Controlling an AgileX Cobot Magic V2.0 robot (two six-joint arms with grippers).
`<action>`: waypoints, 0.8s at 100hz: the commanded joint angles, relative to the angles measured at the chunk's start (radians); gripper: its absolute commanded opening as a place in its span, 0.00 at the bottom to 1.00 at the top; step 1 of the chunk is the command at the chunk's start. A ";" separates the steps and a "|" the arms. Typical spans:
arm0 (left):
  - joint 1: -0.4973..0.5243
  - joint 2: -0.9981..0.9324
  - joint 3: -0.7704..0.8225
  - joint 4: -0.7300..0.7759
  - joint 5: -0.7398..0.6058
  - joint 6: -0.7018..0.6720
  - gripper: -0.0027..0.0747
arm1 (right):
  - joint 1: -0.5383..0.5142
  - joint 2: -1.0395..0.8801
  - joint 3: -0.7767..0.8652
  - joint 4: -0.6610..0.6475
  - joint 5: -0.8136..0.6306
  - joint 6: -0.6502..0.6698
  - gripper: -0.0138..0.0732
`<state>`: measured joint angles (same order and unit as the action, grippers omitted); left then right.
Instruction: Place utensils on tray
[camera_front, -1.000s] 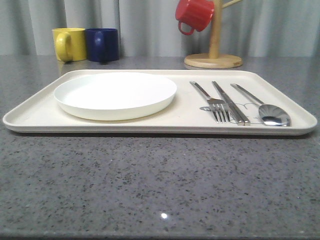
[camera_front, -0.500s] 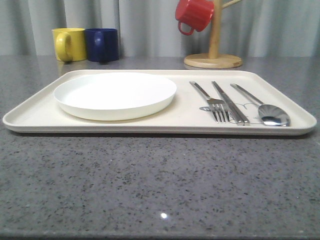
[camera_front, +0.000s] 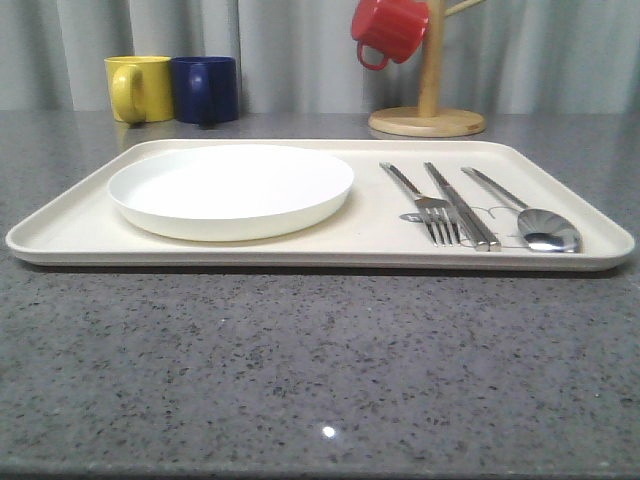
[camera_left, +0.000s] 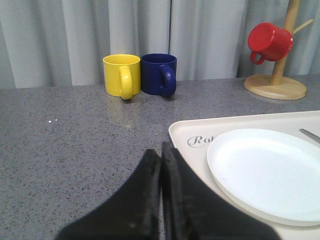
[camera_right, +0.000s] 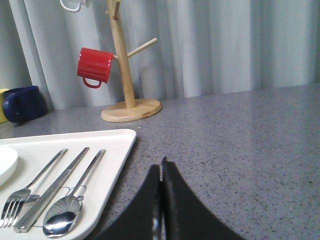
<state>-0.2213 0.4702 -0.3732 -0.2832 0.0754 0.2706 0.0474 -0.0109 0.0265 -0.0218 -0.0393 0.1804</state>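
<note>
We see the fork (camera_front: 432, 207), knife (camera_front: 461, 205) and spoon (camera_front: 527, 215) lying side by side on the tray (camera_front: 300, 250). Our left gripper (camera_left: 161, 152) and right gripper (camera_right: 160, 170) are both closed on nothing

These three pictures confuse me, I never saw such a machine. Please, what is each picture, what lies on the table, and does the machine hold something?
It is a robot with two arms. One camera looks forward over the table; one sits on each wrist. The black wedges are the left gripper and the right gripper, both shut and holding nothing. On the grey table lies a cream tray carrying a white plate, a fork, a knife and a spoon. Behind stand a yellow mug, a blue mug, and a red mug on a wooden stand.
</note>
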 joint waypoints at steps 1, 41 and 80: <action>-0.004 0.005 -0.028 -0.002 -0.085 0.000 0.01 | -0.005 -0.021 -0.017 -0.001 -0.086 -0.010 0.08; -0.004 0.005 -0.028 -0.002 -0.085 0.000 0.01 | -0.005 -0.021 -0.017 -0.001 -0.086 -0.010 0.08; -0.004 0.005 -0.028 0.006 -0.101 0.000 0.01 | -0.005 -0.021 -0.017 -0.001 -0.086 -0.010 0.08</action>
<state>-0.2213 0.4702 -0.3732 -0.2832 0.0754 0.2706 0.0474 -0.0109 0.0265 -0.0218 -0.0393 0.1804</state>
